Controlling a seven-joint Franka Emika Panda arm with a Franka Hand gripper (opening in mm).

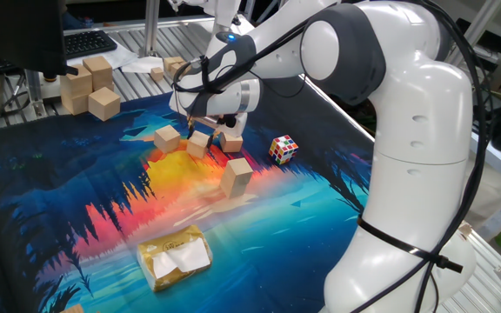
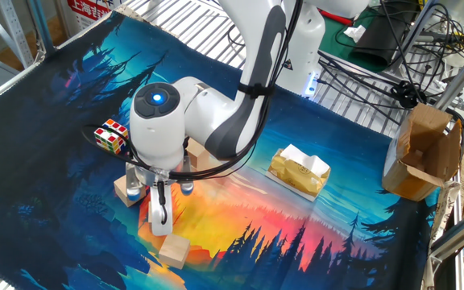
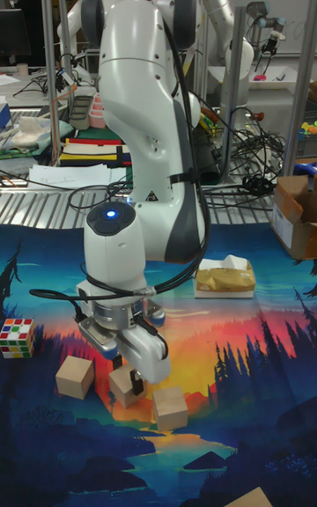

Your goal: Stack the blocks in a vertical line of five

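The pincer [image 3: 134,381] is low over the painted mat [image 1: 76,217] that covers the table, and its fingers [image 1: 200,130] stand on the two sides of one small wooden block [image 1: 198,143]; this block looks tilted, and I cannot tell if the fingers really press it or only stand beside it. In one fixed view a second block [image 1: 167,138] lies just beside it on the left, and a third block [image 1: 231,139] lies just behind the pincer on the right. Nearer to the camera there is a taller piece [image 1: 237,175] which seems to be two blocks, one on the other, but I am not sure of this. In the tall fixed view the same group is seen from the front: one block on the left [image 3: 75,377], the block at the pincer [image 3: 126,386], and one block on the right [image 3: 171,407]. The multicoloured puzzle cube [image 1: 283,149] lies near the group, apart from it. Some larger pale wooden blocks [image 1: 90,85] stand on the metal surface behind the mat. A yellow packet [image 1: 175,257] lies well apart on the mat.
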